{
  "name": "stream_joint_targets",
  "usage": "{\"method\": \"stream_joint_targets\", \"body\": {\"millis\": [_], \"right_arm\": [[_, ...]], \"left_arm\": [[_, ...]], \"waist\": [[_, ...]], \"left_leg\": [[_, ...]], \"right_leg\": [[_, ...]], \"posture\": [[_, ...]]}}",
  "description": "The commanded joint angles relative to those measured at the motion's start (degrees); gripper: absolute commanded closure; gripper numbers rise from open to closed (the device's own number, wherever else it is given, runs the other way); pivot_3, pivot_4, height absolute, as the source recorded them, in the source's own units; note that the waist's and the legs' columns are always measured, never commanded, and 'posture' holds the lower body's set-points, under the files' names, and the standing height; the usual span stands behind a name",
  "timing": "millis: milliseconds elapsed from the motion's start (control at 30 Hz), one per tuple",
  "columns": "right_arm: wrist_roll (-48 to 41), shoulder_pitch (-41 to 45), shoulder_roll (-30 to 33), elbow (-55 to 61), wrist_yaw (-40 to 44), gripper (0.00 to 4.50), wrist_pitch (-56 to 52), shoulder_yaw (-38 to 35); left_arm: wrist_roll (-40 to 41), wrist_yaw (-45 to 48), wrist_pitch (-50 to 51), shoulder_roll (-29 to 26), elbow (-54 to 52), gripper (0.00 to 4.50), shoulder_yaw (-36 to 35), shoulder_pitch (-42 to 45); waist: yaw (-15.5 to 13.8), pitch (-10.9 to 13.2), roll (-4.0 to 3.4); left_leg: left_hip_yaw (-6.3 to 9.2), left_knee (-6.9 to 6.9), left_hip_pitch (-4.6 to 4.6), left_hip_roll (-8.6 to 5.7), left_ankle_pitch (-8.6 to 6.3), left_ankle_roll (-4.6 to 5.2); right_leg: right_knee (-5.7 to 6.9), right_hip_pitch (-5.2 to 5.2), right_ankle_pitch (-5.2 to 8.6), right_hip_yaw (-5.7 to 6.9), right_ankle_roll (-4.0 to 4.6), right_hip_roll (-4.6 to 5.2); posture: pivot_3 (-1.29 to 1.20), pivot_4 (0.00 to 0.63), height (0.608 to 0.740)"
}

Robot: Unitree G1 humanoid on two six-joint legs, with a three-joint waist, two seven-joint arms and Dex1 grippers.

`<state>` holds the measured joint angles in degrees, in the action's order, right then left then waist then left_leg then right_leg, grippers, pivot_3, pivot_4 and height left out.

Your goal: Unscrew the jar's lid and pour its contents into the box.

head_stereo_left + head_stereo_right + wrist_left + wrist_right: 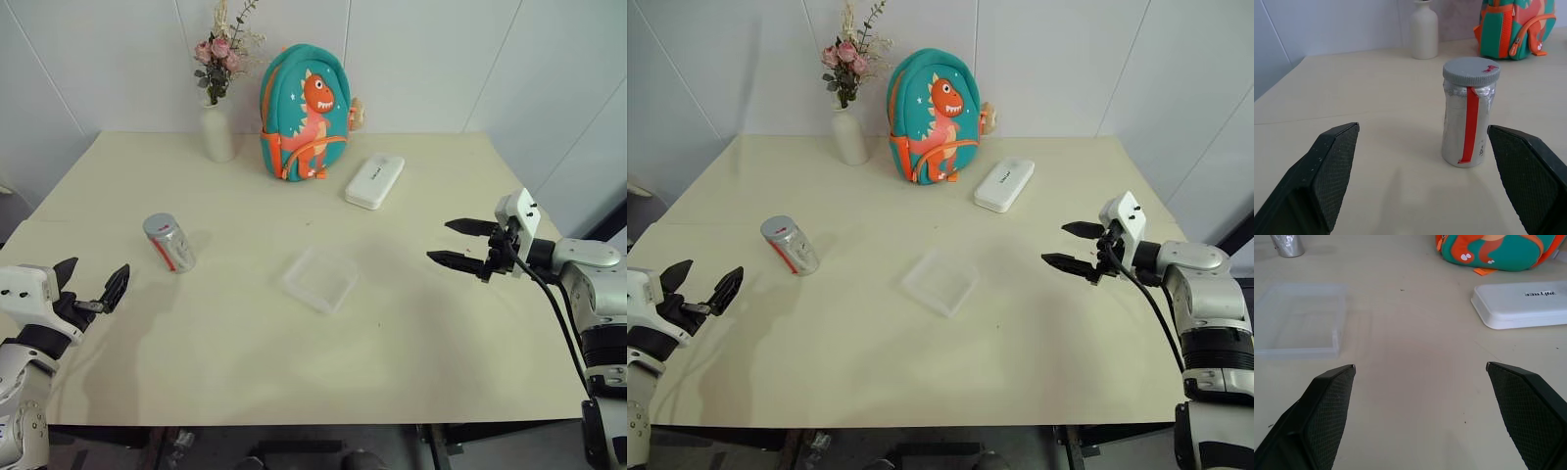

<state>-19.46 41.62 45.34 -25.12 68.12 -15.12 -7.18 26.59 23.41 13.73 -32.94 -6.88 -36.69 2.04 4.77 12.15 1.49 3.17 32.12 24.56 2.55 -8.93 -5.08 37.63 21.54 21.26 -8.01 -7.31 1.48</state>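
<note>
The small cylindrical jar point(1467, 125) has a crinkled, silvery foil-like body with a glossy red strip. Its round grey lid point(1471, 70) is matt, ribbed plastic. The shallow square box point(320, 278) is clear, smooth plastic. The cream tabletop point(245, 343) is matt.

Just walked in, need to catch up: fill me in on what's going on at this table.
Nothing is being handled yet. The jar stands upright on the table with its lid on, in front of the open left gripper. The clear box lies empty mid-table, facing the open right gripper. Both grippers hover apart from everything. A vase, a dinosaur backpack and a white case sit farther back.
</note>
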Motion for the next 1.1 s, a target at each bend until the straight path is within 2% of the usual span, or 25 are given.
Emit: {"method": "stream_joint_targets", "body": {"millis": [33, 267, 467, 633, 867, 1100], "right_arm": [[-0.09, 2.05, -0.15, 0.49, -0.65, 0.0, 1.31, -0.75], [-1.06, 2.54, -3.77, 4.25, -2.13, 0.0, 0.17, -0.14], [-3.93, 0.31, -5.36, 11.48, -2.05, 0.0, -3.63, -0.32], [-7.44, -4.66, -4.3, 18.78, 1.94, 0.0, -8.24, 1.07], [-6.29, -6.27, -4.97, 20.91, -2.05, 0.0, -7.27, 0.6], [-7.08, -7.23, -5.47, 23.93, -4.86, 0.0, -8.53, 0.42]], "left_arm": [[-0.3, -0.14, -2.01, -0.54, -0.1, 0.03, -0.68, 0.66], [0.38, -0.19, -2.07, -0.33, -1.87, 0.03, -0.39, 0.06], [-1.7, -2.04, -3.91, 0.49, -0.87, 0.03, 2.28, 3.09], [-4.27, -3.32, -5.68, 1.67, 4.89, 0.03, 6.15, 8.12], [-7.52, -2.94, -7.38, 1.66, 17.57, 0.03, 11.69, 18.54], [-7.82, -1.12, -8.38, 2.39, 19.69, 0.03, 14.37, 19.64]], "waist": [[0.02, 0.0, 0.0], [-0.04, 0.0, 0.02], [-0.16, 0.0, 0.02], [-0.53, -0.01, 0.04], [-0.27, -0.01, 0.05], [-0.02, -0.01, 0.06]], "left_leg": [[-0.02, 0.0, -0.01, 0.0, 0.0, 0.0], [-0.14, 0.03, -0.08, 0.0, -0.01, 0.02], [-0.13, 0.04, -0.08, 0.02, -0.01, 0.02], [-0.14, 0.09, -0.08, 0.01, -0.02, 0.03], [-0.14, 0.44, -0.07, 0.01, -0.05, 0.08], [-0.16, 0.46, -0.07, 0.04, -0.09, 0.12]], "right_leg": [[0.0, 0.0, 0.0, -0.02, 0.0, 0.0], [0.01, -0.04, -0.04, -0.15, -0.07, 0.0], [0.03, -0.04, -0.05, -0.14, -0.09, -0.01], [0.04, -0.07, -0.06, -0.15, -0.11, -0.02], [0.16, -0.15, -0.16, -0.17, -0.29, -0.06], [0.18, -0.13, -0.17, -0.2, -0.31, -0.08]], "posture": [[0.0, 0.15, 0.74], [0.0, 0.15, 0.74], [0.0, 0.15, 0.74], [0.0, 0.15, 0.74], [0.0, 0.15, 0.74], [0.0, 0.15, 0.74]]}}
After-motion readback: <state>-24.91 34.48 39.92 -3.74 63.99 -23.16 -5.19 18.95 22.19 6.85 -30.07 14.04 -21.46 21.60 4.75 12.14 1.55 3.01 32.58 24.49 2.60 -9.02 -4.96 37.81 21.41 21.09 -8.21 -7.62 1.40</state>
